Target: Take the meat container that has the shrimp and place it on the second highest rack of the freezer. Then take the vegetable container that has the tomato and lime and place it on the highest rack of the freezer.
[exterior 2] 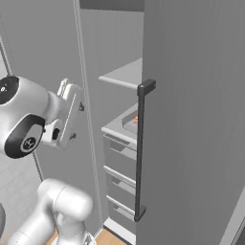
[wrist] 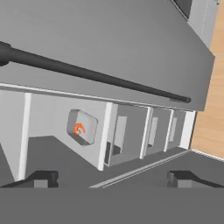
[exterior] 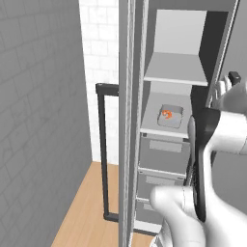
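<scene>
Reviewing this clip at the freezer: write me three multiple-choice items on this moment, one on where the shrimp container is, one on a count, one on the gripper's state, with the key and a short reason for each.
1. Where is the shrimp container?
A. On the floor
B. On the second highest rack, just above the drawers
C. On the highest rack
D. In the gripper

2. How many grey drawer fronts sit below that rack in the freezer?
A. None
B. One
C. Three
D. Six

3. What is the gripper doing?
A. Shut on the container
B. Shut on the black handle
C. Open, holding nothing
D. Pressing a drawer closed

Key: B, the tray with the orange shrimp lies on the lower of the two shelf boards. C, the hand view shows three fronts in a row beside the rack. C, the fingertips stand wide apart in the hand view with nothing between them.
</scene>
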Motion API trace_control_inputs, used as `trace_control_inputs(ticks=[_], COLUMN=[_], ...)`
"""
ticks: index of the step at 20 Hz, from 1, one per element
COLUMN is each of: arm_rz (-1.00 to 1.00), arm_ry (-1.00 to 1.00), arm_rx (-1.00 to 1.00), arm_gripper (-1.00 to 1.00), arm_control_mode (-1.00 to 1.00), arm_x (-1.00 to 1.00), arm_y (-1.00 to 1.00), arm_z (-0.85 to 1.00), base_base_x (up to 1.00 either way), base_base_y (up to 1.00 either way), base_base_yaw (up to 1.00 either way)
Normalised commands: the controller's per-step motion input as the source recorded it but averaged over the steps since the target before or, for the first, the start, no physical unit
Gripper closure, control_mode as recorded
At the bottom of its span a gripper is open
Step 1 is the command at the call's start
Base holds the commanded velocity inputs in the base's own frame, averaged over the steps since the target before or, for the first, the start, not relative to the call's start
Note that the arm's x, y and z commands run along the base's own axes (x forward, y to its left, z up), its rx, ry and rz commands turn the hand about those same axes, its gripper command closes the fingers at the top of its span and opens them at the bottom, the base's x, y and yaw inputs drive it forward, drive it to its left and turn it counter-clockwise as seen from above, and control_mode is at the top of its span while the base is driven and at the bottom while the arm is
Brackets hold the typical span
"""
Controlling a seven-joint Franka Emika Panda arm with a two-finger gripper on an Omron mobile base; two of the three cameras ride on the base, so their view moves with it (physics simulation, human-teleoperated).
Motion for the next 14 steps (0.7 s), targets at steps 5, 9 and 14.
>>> trace_control_inputs(ticks=[5, 9, 14], arm_rz=[0.14, 0.01, 0.0], arm_ry=[0.01, 0.0, 0.0], arm_rx=[0.0, 0.0, 0.0], arm_gripper=[-1.0, -1.0, -1.0], arm_control_mode=[-1.0, 1.0, 1.0], arm_x=[-0.34, -0.2, 0.0], arm_y=[0.16, 0.15, 0.0], arm_z=[-0.05, 0.0, 0.0], base_base_x=[0.0, -0.14, -0.84], base_base_y=[0.0, 0.07, 0.27], base_base_yaw=[0.0, 0.0, -0.02])
